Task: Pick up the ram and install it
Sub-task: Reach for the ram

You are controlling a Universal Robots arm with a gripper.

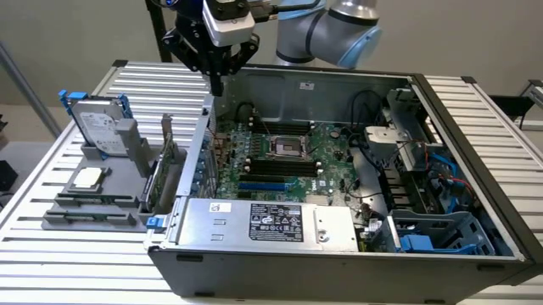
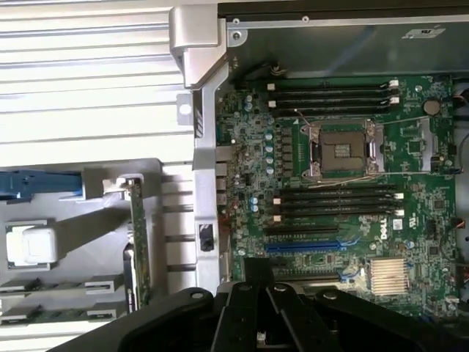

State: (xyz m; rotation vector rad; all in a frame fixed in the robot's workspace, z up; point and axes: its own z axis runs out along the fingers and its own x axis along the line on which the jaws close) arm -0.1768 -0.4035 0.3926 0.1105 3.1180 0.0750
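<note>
My gripper (image 1: 218,88) hangs shut and empty above the far left wall of the open computer case (image 1: 339,267), high over the table. Its dark fingers (image 2: 256,301) point down at the motherboard (image 2: 410,169). A thin green strip that looks like the ram (image 1: 95,199) sits on edge in a slot of the grey holder (image 1: 85,222) outside the case, at the exterior view's left, well apart from the gripper. The ram (image 2: 51,315) is partly hidden by the holder. Black memory slots (image 1: 276,166) lie empty beside the processor socket (image 2: 341,150).
The grey holder also carries a hard drive (image 1: 98,124), a square silver processor chip (image 1: 89,179) and an upright green expansion card (image 1: 161,171). A power supply (image 1: 263,222) fills the case's near side. Cables and a drive cage (image 1: 424,171) crowd the exterior view's right.
</note>
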